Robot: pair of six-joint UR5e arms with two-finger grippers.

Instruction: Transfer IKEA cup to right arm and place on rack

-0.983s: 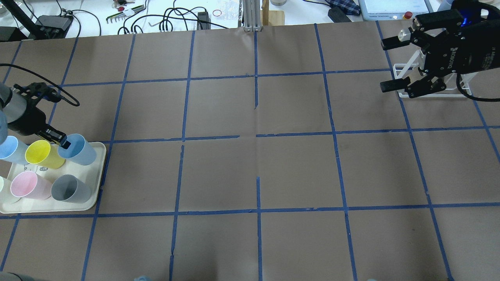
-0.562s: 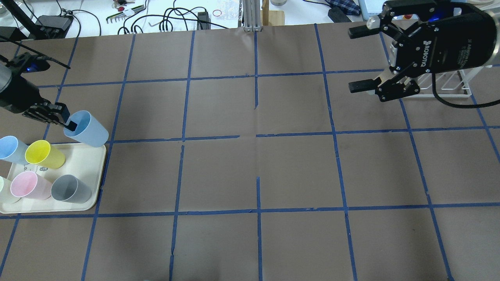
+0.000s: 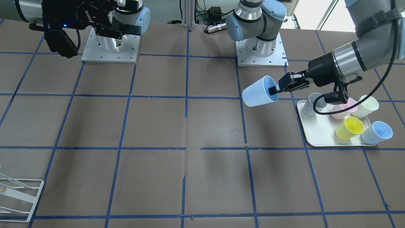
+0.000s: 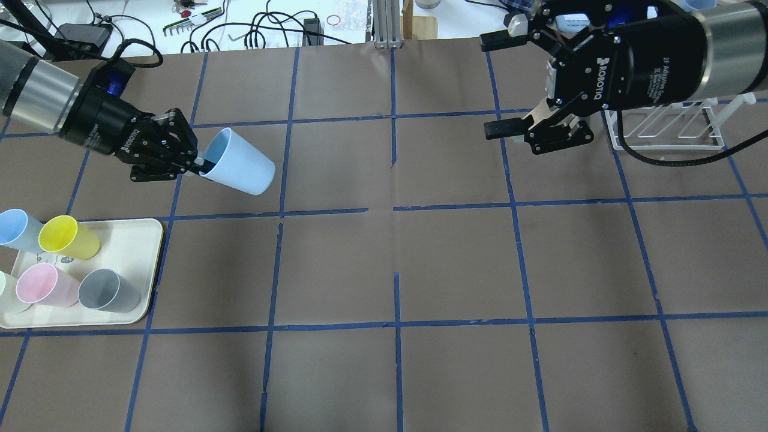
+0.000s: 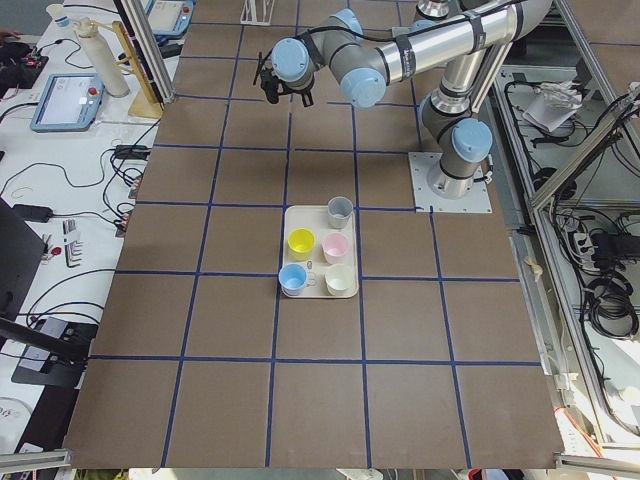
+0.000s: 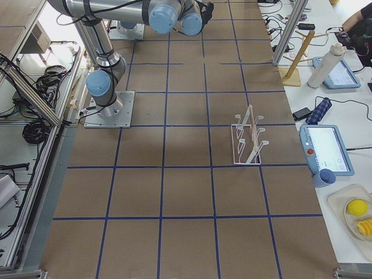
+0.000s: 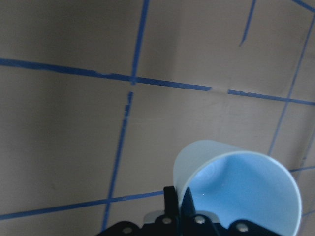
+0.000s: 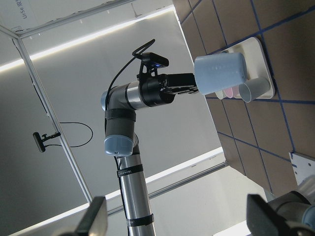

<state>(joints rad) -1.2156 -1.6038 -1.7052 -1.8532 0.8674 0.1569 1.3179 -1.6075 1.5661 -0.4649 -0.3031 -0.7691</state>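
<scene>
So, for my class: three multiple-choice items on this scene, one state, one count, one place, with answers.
1. The right gripper is: A open and empty; B shut on a cup; C shut, empty.
2. Cups standing on the tray: A three; B four; C five.
3. The IKEA cup held by the left gripper is: A on the tray; B in the air, clear of the tray; C inside another cup.
Answers: 1 A, its fingers stand wide apart with nothing between. 2 C, blue cup, yellow cup, pink cup, grey cup, whitish cup. 3 B, it hangs tilted, rim pinched, away from the tray.
</scene>
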